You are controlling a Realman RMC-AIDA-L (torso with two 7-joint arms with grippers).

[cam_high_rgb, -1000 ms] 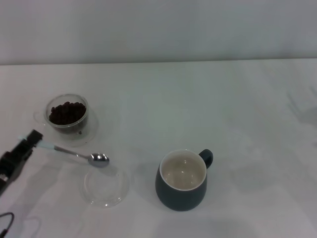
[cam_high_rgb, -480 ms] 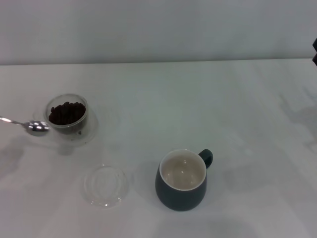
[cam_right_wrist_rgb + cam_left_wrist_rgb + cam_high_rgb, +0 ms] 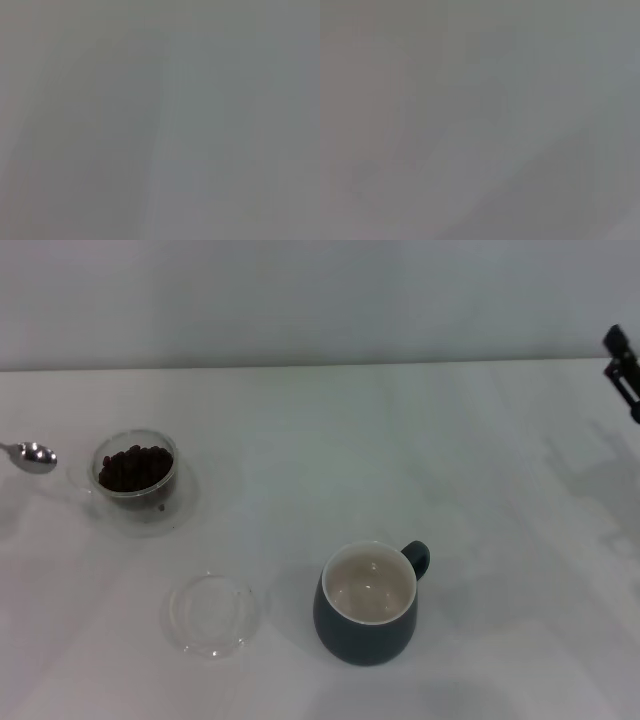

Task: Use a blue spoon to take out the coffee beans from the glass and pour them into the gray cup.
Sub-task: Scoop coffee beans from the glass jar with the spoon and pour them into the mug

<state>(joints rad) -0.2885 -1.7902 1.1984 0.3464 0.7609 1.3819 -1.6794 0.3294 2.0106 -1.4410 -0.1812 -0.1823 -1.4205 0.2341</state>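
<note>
The glass (image 3: 137,498) stands at the left of the white table with the coffee beans (image 3: 135,467) inside it. Only the metal bowl and a bit of stem of the blue spoon (image 3: 36,456) show, at the left edge of the head view beside the glass; its handle and my left gripper are out of view. The spoon bowl looks empty. The gray cup (image 3: 365,640) stands front centre, upright, handle to the right, its cream inside empty. A dark part of my right gripper (image 3: 622,368) shows at the far right edge. Both wrist views show only plain grey.
A shallow clear glass dish (image 3: 212,615) lies on the table (image 3: 400,460) in front of the glass, left of the gray cup. A grey wall runs along the back of the table.
The spoon has moved left and back, from above the shallow dish to beside the glass at the left edge. My left gripper has left the view. My right gripper has come in at the right edge.
</note>
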